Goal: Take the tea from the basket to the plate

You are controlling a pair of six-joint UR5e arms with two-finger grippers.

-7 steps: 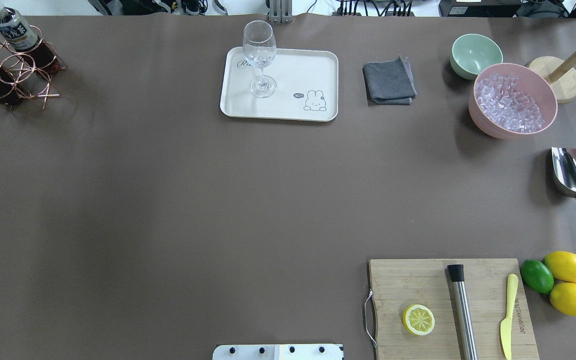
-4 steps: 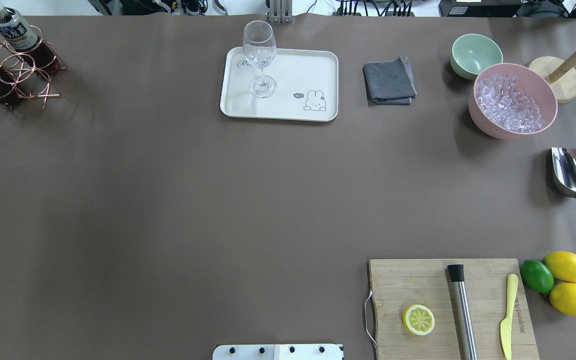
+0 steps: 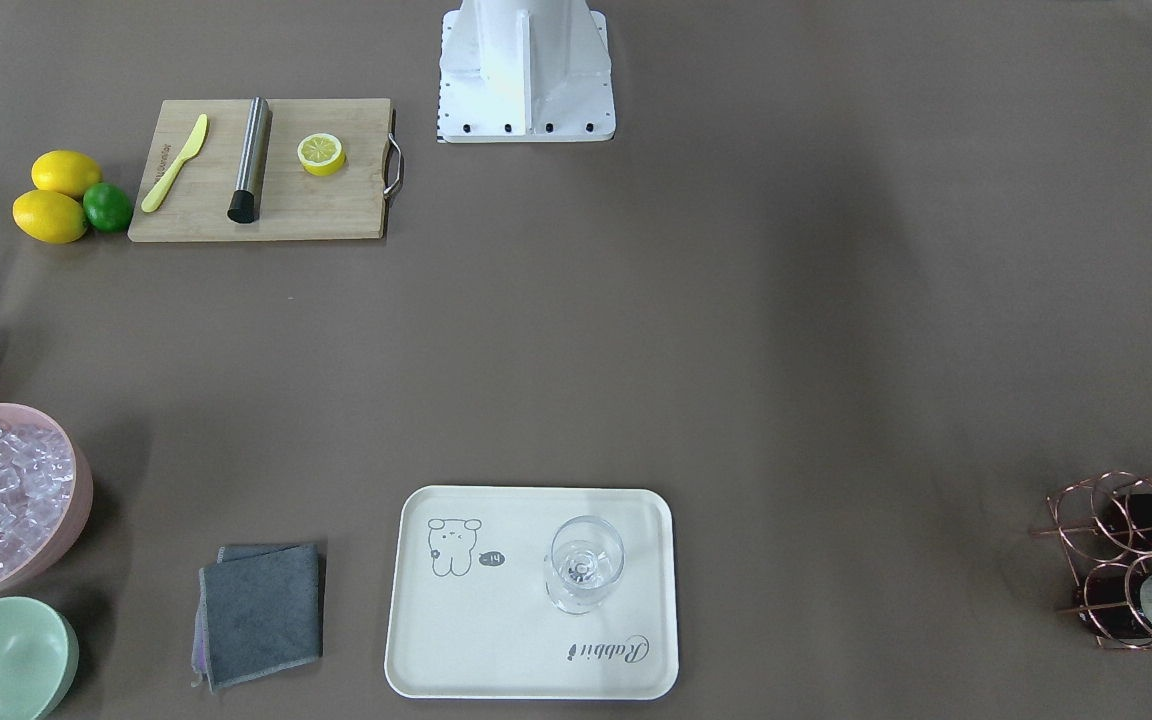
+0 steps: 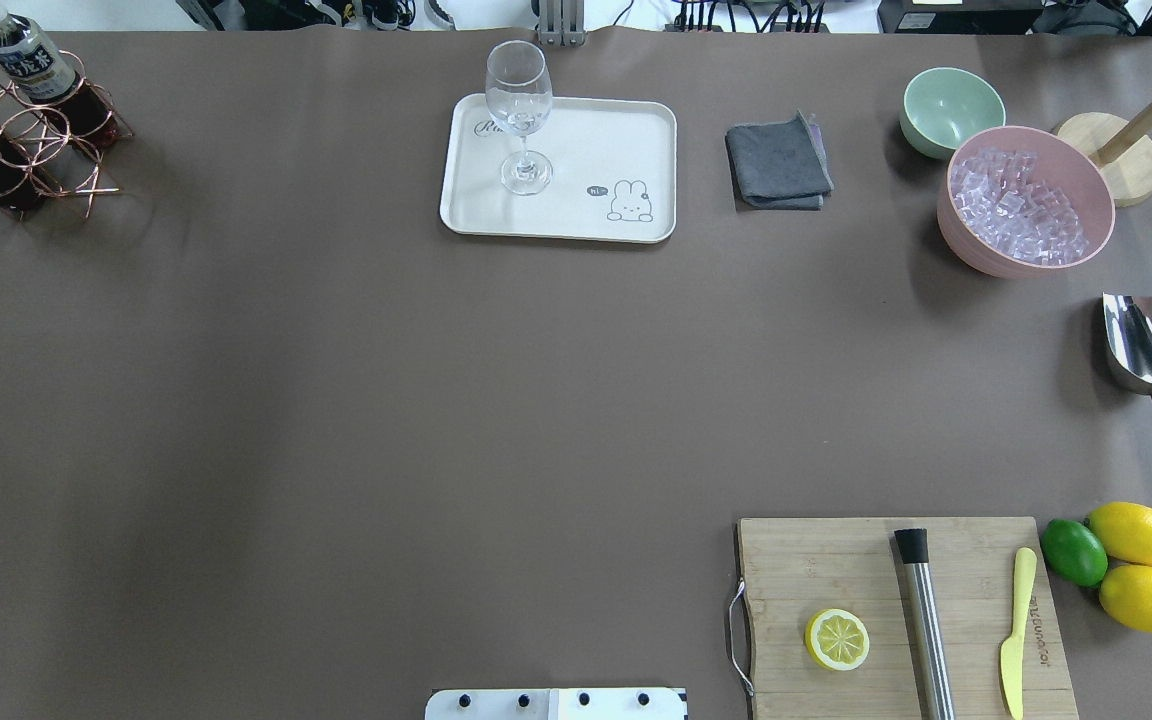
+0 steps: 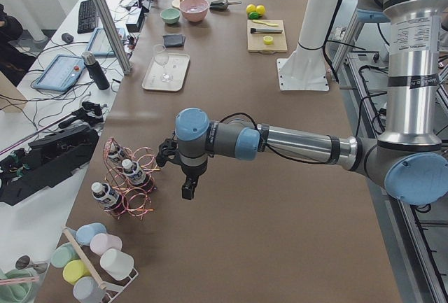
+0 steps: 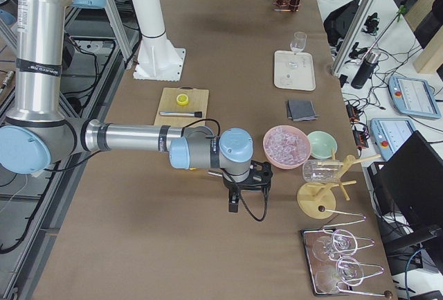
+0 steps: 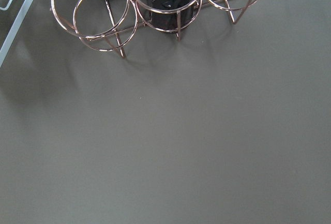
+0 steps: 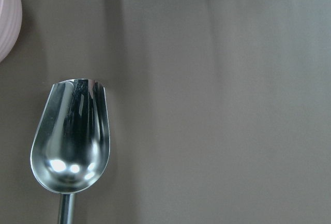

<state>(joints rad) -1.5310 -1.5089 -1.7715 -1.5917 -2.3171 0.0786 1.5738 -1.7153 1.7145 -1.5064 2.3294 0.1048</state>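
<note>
Wineglass [image 4: 519,120] stands on plate [image 4: 586,140]; tea [image 4: 28,62] sits in basket [image 4: 36,140]; left tool [image 5: 187,188], right tool [image 6: 234,205]: openness cannot be told.

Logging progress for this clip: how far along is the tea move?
Done: nothing yet. All three tea bottles stand in the basket, and the plate holds only a wine glass. In hand: nothing; the left gripper hangs beside the basket, off the bottles, and whether its jaws are open cannot be told. Left: grasp a bottle, lift it out, carry it to the plate.
</note>
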